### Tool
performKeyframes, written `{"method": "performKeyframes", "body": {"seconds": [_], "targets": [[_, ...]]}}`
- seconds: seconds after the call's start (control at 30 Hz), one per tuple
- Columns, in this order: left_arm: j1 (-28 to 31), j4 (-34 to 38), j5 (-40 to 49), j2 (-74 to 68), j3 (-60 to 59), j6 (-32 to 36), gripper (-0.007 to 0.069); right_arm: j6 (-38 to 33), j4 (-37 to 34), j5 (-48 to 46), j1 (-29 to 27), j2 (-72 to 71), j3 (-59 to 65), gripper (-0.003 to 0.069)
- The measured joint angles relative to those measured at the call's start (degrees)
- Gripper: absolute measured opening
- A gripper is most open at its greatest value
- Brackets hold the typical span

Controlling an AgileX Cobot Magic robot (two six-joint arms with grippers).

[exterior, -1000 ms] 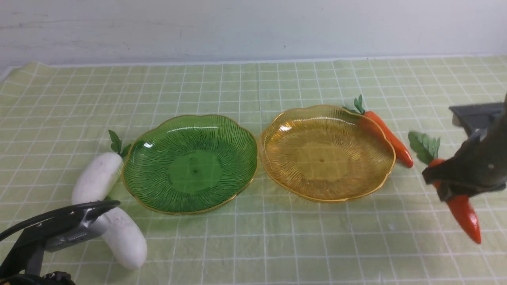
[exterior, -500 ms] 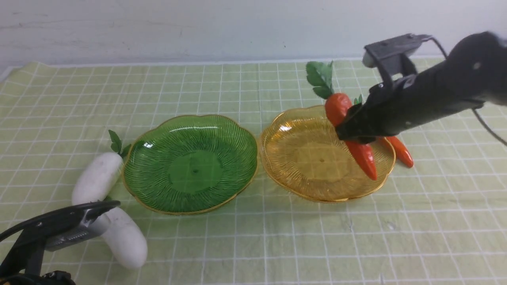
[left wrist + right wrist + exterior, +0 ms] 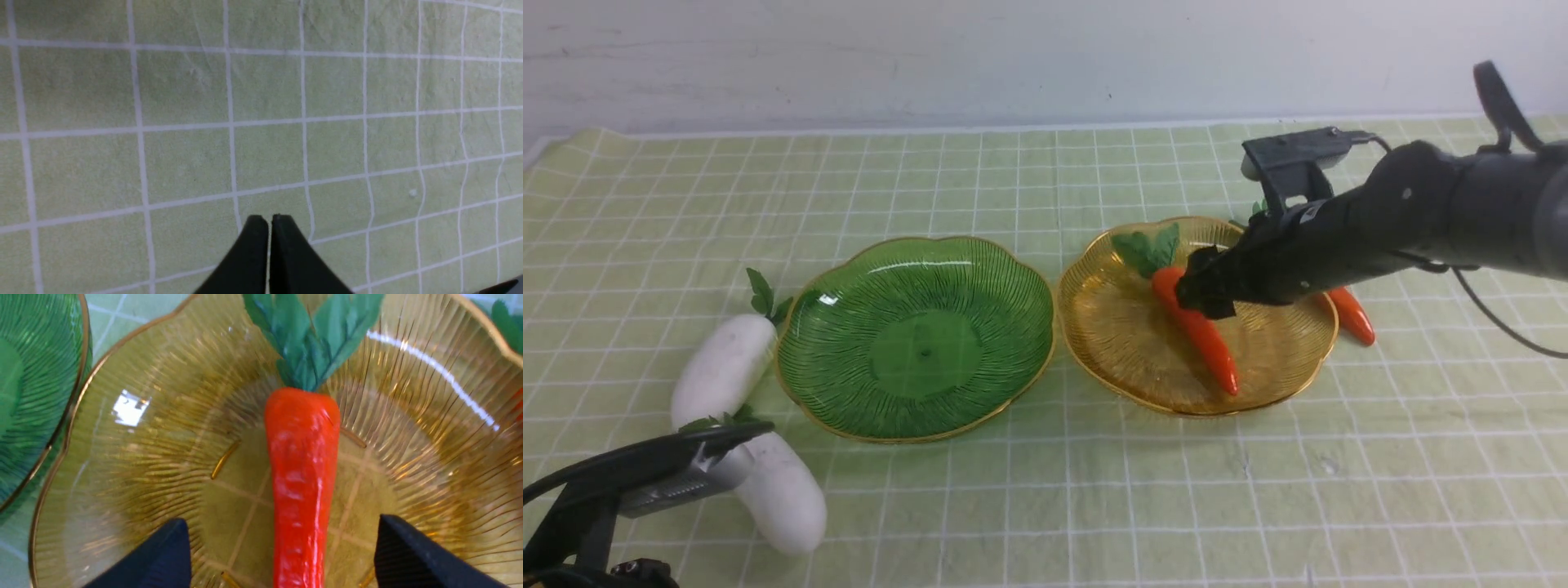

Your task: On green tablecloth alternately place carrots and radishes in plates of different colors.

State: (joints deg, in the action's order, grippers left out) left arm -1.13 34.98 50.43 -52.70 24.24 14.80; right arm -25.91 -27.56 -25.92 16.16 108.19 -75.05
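- One carrot (image 3: 1196, 335) lies in the amber plate (image 3: 1094, 359), right fingers (image 3: 163, 559) spread apart either side, not gripping it
- Other carrot (image 3: 1352, 318) sits just beside that plate; both radishes (image 3: 723, 371) lie on the green tablecloth (image 3: 1045, 506) by the empty green plate (image 3: 915, 351)
- Left fingers (image 3: 253, 249) pressed together, holding nothing

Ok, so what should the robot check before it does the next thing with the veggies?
1. The right gripper open, clear of the carrot: ok.
2. Carrot lying inside the amber plate: ok.
3. The green plate empty for a radish: ok.
4. Both radishes on the tablecloth beside the green plate: ok.
5. The left gripper open for grabbing: not ok, shut.
6. The second carrot touching the amber plate's rim: cannot tell.
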Motion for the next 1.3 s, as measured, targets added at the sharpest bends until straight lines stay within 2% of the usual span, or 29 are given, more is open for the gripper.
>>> {"method": "performKeyframes", "body": {"seconds": [0.3,0.37,0.53,0.8,1.13,1.3], "targets": [[0.0,0.0,0.0,0.0,0.0,0.0,-0.0006,0.0,4.4,-3.8,-9.6,-4.0,-4.2,0.0549],[0.0,0.0,0.0,0.0,0.0,0.0,-0.0006,0.2,6.5,-10.1,-14.3,-4.0,-4.2,0.0549],[0.0,0.0,0.1,0.0,0.0,0.0,-0.0006,1.4,7.7,-19.3,-19.8,-1.4,-4.2,0.0549],[0.0,0.0,0.1,0.0,0.0,0.0,-0.0006,1.6,6.9,-22.6,-20.8,6.0,-4.2,0.0549],[0.0,0.0,0.1,0.0,0.0,0.0,-0.0006,0.4,4.7,-18.3,-20.4,10.4,-4.6,0.0548],[0.0,0.0,0.1,0.0,0.0,0.0,-0.0006,0.0,4.7,-17.6,-20.3,10.5,-4.6,0.0523]]}}
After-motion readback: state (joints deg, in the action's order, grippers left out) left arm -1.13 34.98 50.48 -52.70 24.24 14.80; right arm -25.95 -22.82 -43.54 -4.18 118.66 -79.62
